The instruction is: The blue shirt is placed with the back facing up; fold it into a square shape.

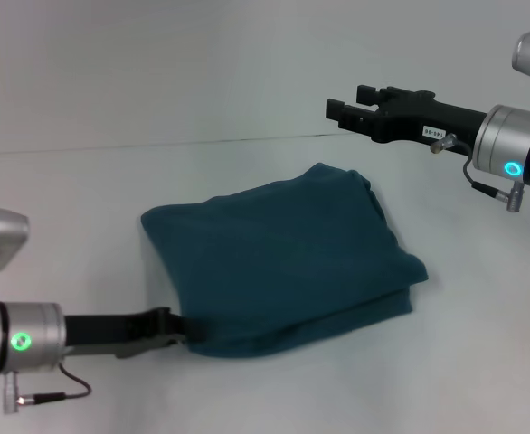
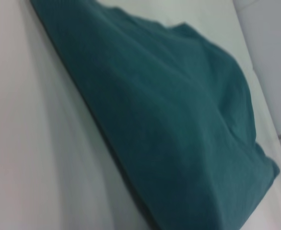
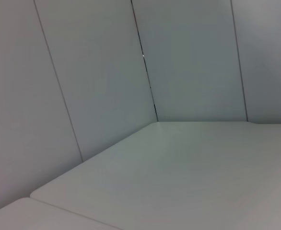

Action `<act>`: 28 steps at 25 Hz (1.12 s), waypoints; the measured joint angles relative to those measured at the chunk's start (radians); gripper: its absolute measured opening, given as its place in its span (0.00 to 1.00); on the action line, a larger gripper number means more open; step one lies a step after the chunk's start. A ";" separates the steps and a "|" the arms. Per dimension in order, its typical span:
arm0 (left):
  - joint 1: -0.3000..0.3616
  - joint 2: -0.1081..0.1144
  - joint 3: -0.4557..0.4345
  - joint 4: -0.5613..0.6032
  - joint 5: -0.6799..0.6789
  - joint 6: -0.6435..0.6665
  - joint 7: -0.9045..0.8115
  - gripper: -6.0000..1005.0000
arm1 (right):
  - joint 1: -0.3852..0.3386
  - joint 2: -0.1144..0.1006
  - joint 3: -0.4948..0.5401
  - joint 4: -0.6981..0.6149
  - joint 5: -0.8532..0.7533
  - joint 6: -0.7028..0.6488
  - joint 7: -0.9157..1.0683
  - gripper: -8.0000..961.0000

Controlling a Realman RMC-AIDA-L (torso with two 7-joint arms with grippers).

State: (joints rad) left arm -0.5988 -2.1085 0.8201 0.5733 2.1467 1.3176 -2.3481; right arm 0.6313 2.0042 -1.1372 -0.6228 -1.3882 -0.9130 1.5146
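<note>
The blue shirt (image 1: 283, 258) lies folded into a rough, thick rectangle in the middle of the white table (image 1: 482, 362), plain teal cloth facing up. Its folded layers cover about half of the left wrist view (image 2: 179, 124). My left gripper (image 1: 173, 330) sits low on the table at the shirt's near left corner, its tip against the cloth edge. My right gripper (image 1: 339, 108) hangs in the air above and behind the shirt's far right corner, open, with nothing between its fingers. The right wrist view shows only bare table and wall.
White wall panels (image 3: 107, 72) rise behind the table's far edge (image 1: 156, 145). Bare table surface surrounds the shirt on all sides.
</note>
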 joint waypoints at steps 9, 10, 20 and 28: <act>0.024 0.050 -0.133 0.040 0.002 0.060 0.055 0.04 | -0.003 0.004 0.001 0.002 0.000 0.000 0.003 0.71; 0.031 0.053 -0.149 0.040 0.003 0.072 0.064 0.04 | -0.003 0.005 0.001 0.002 0.000 0.000 0.004 0.71; 0.083 0.052 -0.195 0.063 0.024 0.179 0.126 0.08 | 0.006 0.013 0.001 0.002 0.001 0.004 -0.005 0.71; 0.084 0.050 -0.193 0.064 0.032 0.190 0.155 0.10 | 0.004 0.016 0.000 0.004 0.000 0.002 -0.010 0.71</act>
State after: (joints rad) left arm -0.5152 -2.0583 0.6273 0.6372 2.1787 1.5078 -2.1933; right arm 0.6348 2.0202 -1.1367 -0.6187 -1.3881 -0.9111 1.5049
